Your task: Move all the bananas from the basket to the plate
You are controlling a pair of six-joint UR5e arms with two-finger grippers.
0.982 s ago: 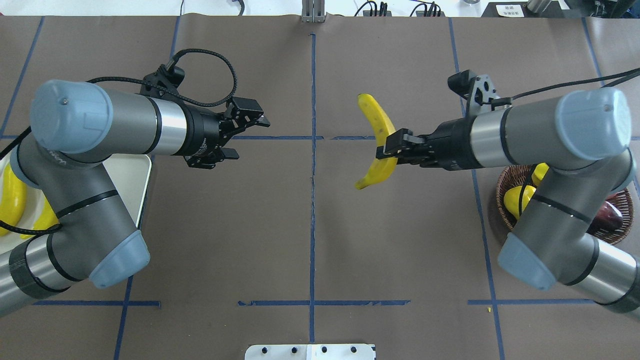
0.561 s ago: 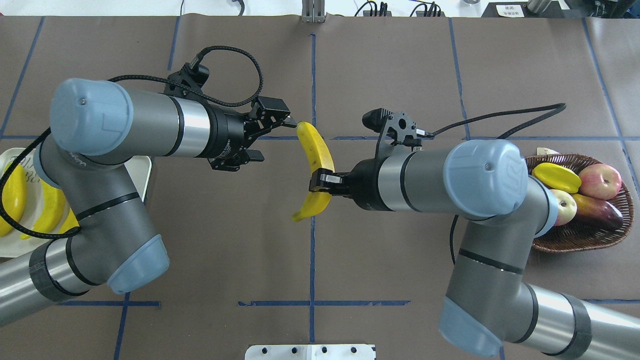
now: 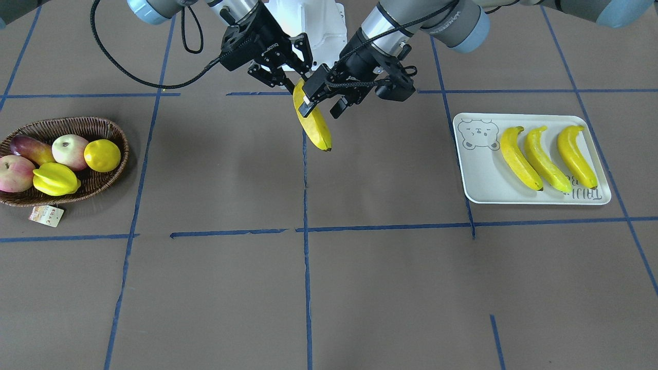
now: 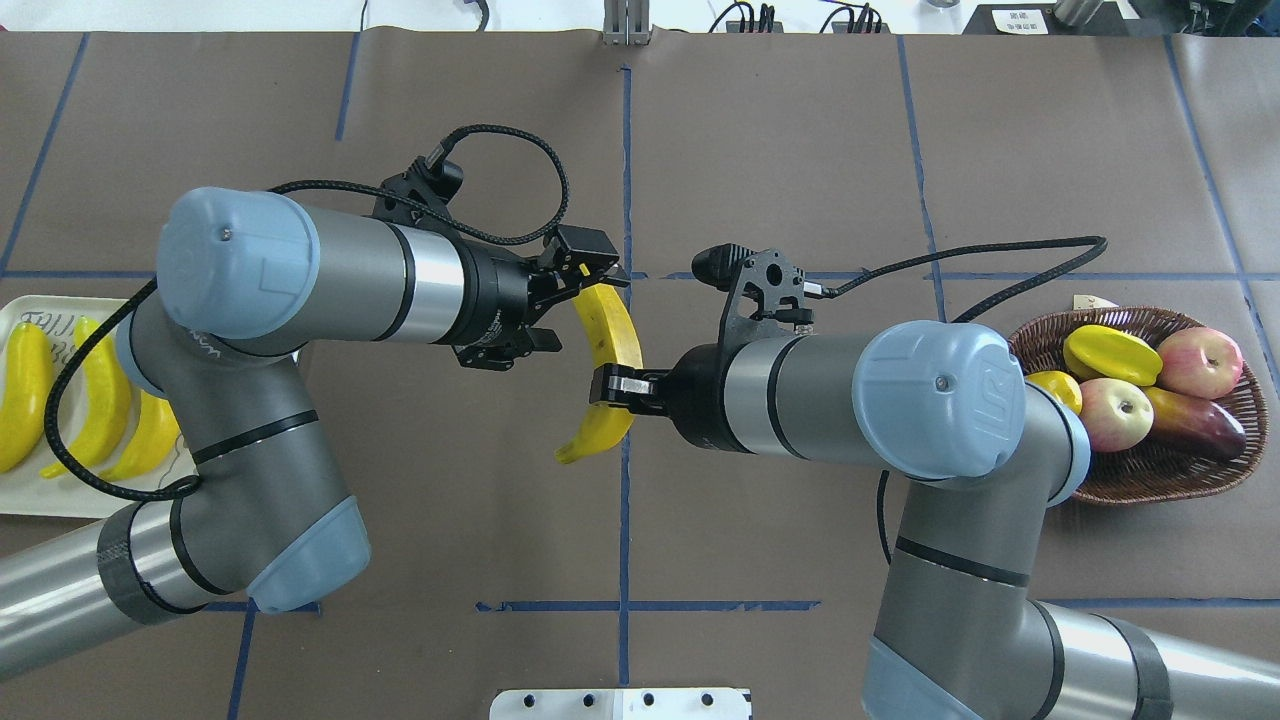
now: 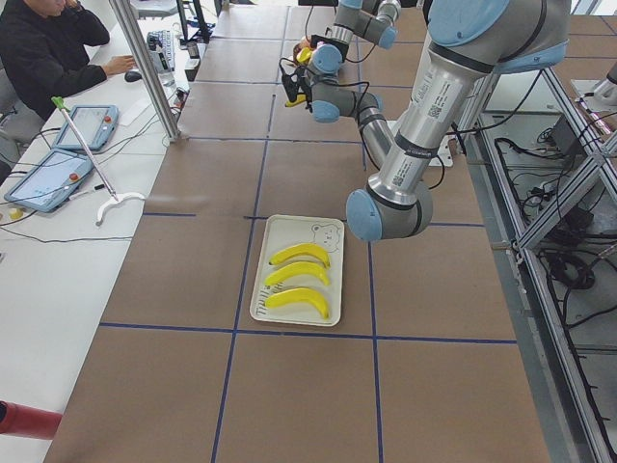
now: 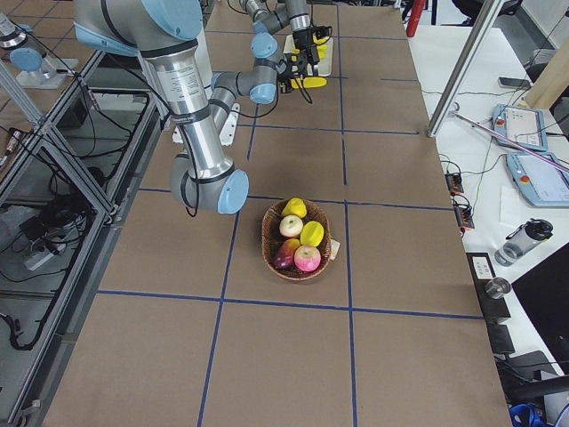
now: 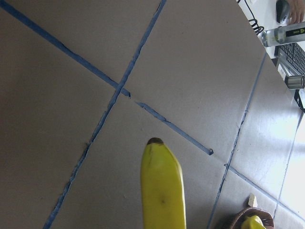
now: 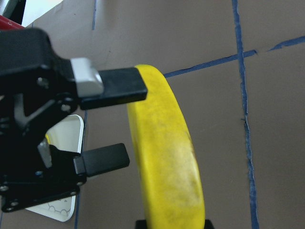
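Three bananas lie on the plate at the surface's left edge. My left end effector, fingers spread, straddles the far end of the fourth banana, clamped mid-length above the surface's middle by my right end effector (the basket at the right edge holds none). I'd close left fully before right lets go.

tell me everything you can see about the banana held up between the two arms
The banana is long, curved and smooth yellow with faint brown speckles and dark tips, and looks waxy. It is up off the table, over the centre tape line. The right gripper holds it, jaws shut near its middle. The left gripper has its jaws open on either side of the upper end; contact there is unclear.
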